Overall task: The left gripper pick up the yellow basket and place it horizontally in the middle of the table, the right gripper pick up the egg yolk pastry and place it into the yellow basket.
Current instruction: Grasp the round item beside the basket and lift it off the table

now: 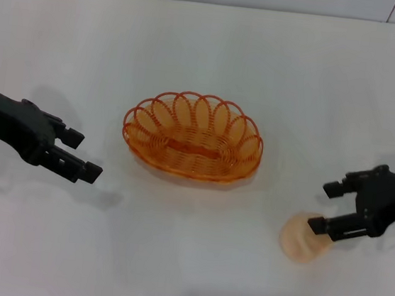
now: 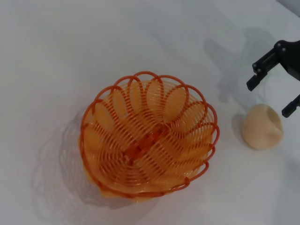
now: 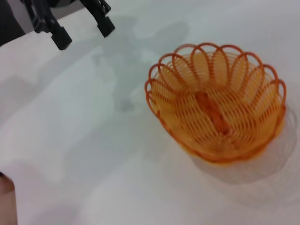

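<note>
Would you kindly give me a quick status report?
Both grippers open: left gripper clear, right gripper at egg yolk pastry. Yellow basket centred, empty. Nothing obstructing.

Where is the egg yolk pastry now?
Head view: the egg yolk pastry lies on the table, robot's right, by the open right pincer, outside the yellow basket.

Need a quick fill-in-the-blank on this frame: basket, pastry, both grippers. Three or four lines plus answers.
1. The basket sits on the table and holds ____.
2. The pastry lies beside the ____ gripper.
3. The left gripper has its fingers ____ and grips nothing.
4. The pastry lies ____ the basket, not touching it.

Missing words: nothing; right; open; outside
</note>
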Tool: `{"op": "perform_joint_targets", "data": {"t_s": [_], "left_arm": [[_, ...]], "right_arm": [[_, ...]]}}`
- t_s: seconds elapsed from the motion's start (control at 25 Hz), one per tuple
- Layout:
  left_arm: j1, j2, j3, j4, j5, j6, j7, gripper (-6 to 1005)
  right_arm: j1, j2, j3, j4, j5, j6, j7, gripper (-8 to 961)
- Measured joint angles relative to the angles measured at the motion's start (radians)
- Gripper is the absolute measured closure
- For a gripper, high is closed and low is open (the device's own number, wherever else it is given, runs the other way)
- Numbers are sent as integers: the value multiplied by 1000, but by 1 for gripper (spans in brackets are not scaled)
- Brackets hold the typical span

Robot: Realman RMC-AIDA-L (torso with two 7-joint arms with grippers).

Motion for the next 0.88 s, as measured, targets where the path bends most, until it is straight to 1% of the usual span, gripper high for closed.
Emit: {"op": "perform_joint_targets", "data": {"t_s": [0.12, 0.28, 0.56, 0.88], "left_arm": [[0, -5, 0, -1, 0, -2, 0, 109], [1, -10, 1, -2, 1, -3, -2, 109], [2, -15, 1, -3, 1, -3, 0, 109], [5, -21, 1, -4, 1, -4, 0, 110]], "right_arm": [[-22, 0, 0, -4, -3, -2, 2, 236], [-34, 0, 0, 3, -3, 5, 0, 237], [-37, 0, -7, 30, -4, 27, -6, 260], [-31, 0, -51, 43, -14, 66, -7, 264]]}}
